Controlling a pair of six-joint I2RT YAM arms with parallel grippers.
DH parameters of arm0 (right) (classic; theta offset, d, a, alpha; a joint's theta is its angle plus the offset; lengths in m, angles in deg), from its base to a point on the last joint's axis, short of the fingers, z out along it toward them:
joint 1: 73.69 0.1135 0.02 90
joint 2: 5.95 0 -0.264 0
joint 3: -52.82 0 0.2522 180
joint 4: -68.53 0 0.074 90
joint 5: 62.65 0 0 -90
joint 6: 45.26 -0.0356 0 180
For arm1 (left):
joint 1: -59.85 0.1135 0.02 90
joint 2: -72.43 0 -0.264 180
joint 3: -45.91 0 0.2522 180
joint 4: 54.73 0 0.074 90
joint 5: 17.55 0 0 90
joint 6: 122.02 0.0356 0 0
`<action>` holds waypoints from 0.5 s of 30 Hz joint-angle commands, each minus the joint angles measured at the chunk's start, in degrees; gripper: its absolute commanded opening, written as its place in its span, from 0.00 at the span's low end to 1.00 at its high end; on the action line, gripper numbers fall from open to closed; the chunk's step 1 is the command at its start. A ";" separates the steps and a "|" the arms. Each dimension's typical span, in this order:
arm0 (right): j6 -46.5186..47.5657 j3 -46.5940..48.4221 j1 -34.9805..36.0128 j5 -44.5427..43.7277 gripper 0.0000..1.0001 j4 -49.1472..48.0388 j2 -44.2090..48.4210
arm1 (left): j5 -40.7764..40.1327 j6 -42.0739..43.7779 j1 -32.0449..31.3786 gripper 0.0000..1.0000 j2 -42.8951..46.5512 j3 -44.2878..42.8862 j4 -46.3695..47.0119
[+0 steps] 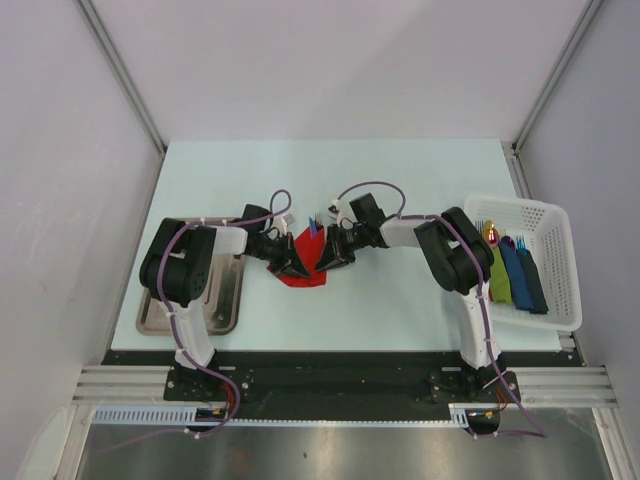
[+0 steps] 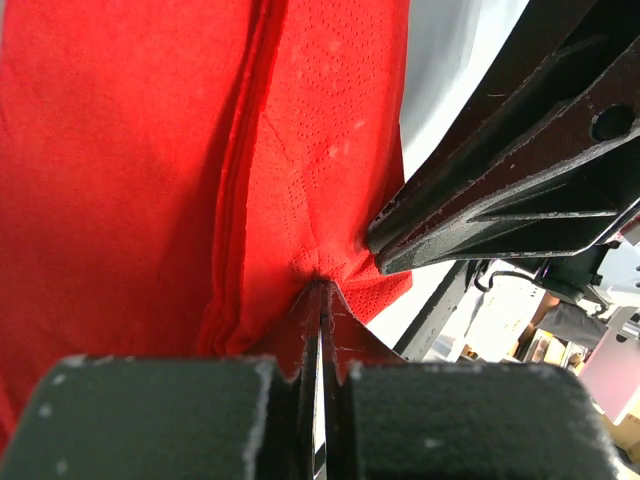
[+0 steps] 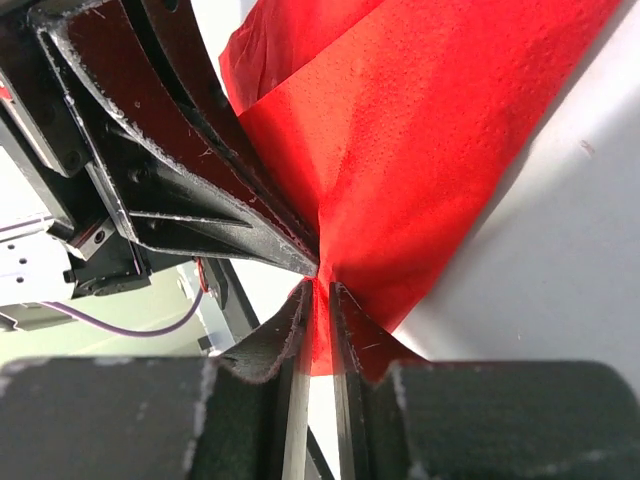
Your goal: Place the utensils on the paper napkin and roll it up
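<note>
The fingers (image 2: 352,345) of our left gripper (image 2: 322,305) are pinched tight on a puckered edge of the paper napkin (image 2: 150,150), which is thin, dimpled and bright red. Our right gripper (image 3: 318,300) clamps the paper just beside them, tips nearly meeting. The napkin lies creased on the pale table (image 1: 400,180) between our arms.

Robotics laboratory test cell. A pale table (image 1: 400,300) is boxed in by plain white wall panels (image 1: 330,60) joined with aluminium corner profiles (image 1: 125,85). Two black-and-white robot arms, the left arm (image 1: 180,265) and the right arm (image 1: 455,250), are bolted side by side to a slotted metal rail (image 1: 340,383) at its near edge. Purple cables (image 1: 370,186) run along the arms, a toothed cable duct (image 1: 150,413) lies below the rail, and a metal tray (image 1: 225,300) and a white plastic basket (image 1: 555,225) sit at the table's left and right sides.
</note>
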 commanded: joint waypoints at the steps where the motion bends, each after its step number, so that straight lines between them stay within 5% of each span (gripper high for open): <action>1: 1.78 -0.69 0.18 0.30 0.18 -0.33 0.73 | -9.25 2.71 0.08 0.00 -2.60 2.54 -1.91; 15: -4.38 -5.96 1.41 7.60 0.21 -7.72 5.67 | -9.69 3.15 0.08 0.00 -2.15 2.71 -1.65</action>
